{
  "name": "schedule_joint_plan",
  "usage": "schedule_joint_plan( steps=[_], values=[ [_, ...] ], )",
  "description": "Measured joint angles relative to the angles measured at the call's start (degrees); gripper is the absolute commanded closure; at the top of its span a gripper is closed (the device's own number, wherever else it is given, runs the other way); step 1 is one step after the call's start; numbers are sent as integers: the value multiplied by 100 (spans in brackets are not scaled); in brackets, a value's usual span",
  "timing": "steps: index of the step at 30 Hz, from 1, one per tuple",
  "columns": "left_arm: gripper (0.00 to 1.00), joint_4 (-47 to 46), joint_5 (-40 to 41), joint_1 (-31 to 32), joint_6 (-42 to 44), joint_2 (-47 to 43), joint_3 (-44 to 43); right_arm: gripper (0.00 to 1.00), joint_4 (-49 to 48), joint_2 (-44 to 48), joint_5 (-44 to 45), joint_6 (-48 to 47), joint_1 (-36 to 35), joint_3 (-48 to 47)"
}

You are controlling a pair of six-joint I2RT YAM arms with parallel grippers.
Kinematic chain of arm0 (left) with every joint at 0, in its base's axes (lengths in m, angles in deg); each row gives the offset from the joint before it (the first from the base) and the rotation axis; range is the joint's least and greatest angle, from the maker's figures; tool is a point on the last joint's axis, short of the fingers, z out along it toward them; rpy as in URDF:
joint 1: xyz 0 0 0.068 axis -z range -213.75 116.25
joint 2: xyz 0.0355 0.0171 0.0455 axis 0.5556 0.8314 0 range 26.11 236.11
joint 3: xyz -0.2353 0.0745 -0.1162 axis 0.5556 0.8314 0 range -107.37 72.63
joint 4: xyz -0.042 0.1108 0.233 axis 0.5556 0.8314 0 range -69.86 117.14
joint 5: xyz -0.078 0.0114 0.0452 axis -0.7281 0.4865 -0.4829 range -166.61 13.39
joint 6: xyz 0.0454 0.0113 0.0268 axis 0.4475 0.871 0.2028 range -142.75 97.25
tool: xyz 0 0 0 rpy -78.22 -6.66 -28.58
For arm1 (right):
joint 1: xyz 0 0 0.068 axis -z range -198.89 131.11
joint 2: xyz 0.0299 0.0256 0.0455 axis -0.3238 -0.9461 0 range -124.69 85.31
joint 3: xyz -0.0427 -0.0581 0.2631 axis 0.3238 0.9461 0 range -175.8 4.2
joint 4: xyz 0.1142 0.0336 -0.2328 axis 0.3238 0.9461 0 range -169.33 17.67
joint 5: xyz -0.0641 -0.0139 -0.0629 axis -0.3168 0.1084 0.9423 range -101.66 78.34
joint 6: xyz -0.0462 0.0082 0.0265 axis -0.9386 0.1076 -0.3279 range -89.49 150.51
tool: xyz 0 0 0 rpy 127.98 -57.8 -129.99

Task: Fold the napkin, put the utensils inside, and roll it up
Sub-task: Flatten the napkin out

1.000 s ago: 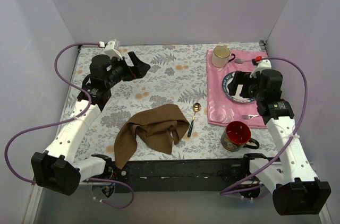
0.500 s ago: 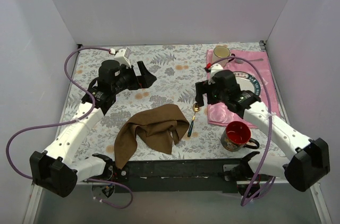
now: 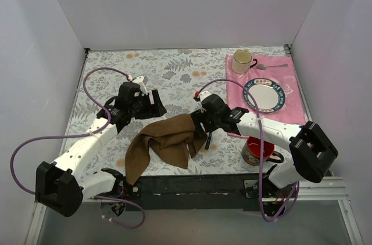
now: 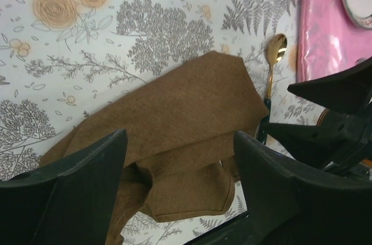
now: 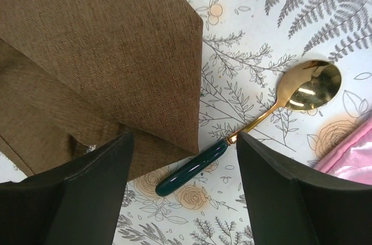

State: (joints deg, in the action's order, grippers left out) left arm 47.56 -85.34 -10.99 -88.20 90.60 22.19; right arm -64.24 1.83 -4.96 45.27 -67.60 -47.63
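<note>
The brown napkin (image 3: 168, 140) lies crumpled and partly folded on the floral table, near the front centre. The gold-bowled spoon with the dark blue-green handle (image 5: 192, 166) lies just right of it, the handle end touching the napkin's edge. My right gripper (image 3: 200, 126) is open and low over the spoon handle and the napkin's right corner (image 5: 185, 136), holding nothing. My left gripper (image 3: 156, 103) is open above the napkin's far edge (image 4: 179, 140). The left wrist view shows the napkin (image 4: 174, 117) and the spoon bowl (image 4: 276, 47).
A glossy pink placemat (image 3: 293, 111) at the right holds a plate (image 3: 264, 95), a cream mug (image 3: 241, 61) and a silver spoon (image 3: 273, 66). A red mug (image 3: 258, 149) stands near the front edge, under my right arm.
My right arm has swung left from the placemat to over the spoon and the napkin's right corner. My left gripper has moved down and nearer, toward the napkin's far edge.
</note>
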Motion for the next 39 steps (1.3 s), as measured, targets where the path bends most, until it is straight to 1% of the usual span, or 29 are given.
schedule_joint_plan(
  steps=[3, 5, 7, 10, 12, 14, 17, 18, 20, 21, 23, 24, 27, 29, 32, 39],
  values=[
    [28, 76, 63, 286, 7, 50, 157, 25, -140, -37, -87, 63, 4, 199],
    [20, 81, 107, 538, 11, 201, 175, 25, -203, -107, -136, 105, 4, 208],
    [18, 59, 168, 828, 37, 442, 175, 25, -319, -149, -181, 146, 4, 225],
    [18, 52, 442, 1351, 85, 909, 173, 26, -503, -151, -203, 190, -7, 332],
    [21, 59, 667, 1659, 133, 1224, 173, 28, -592, -166, -223, 219, -7, 426],
    [23, 66, 863, 1895, 173, 1471, 170, 30, -669, -208, -238, 247, -7, 487],
    [24, 59, 1174, 2011, 212, 1670, 170, 37, -767, -286, -249, 293, -7, 538],
    [24, 50, 1268, 2011, 219, 1707, 170, 42, -822, -323, -260, 313, -7, 551],
    [23, 11, 1405, 2011, 223, 1775, 164, 50, -896, -409, -264, 323, -7, 555],
    [21, -9, 1447, 2011, 221, 1818, 160, 59, -933, -463, -269, 321, -7, 555],
    [18, -26, 1543, 2011, 219, 1956, 109, 70, -927, -562, -262, 328, -7, 535],
    [17, -44, 1585, 2011, 216, 2039, 81, 81, -914, -599, -262, 302, -7, 516],
    [11, -44, 1768, 2011, 166, 2120, 74, 99, -782, -680, -236, 269, -17, 319],
    [8, -35, 1934, 2011, 96, 2061, 74, 99, -647, -702, -214, 236, -46, 83],
    [6, 68, 2236, 2011, -87, 1735, 76, 99, -404, -737, -144, 151, -140, -463],
    [9, 367, 3008, 2009, -717, 361, 87, 99, -107, -743, -122, 11, -291, -1696]
  ],
)
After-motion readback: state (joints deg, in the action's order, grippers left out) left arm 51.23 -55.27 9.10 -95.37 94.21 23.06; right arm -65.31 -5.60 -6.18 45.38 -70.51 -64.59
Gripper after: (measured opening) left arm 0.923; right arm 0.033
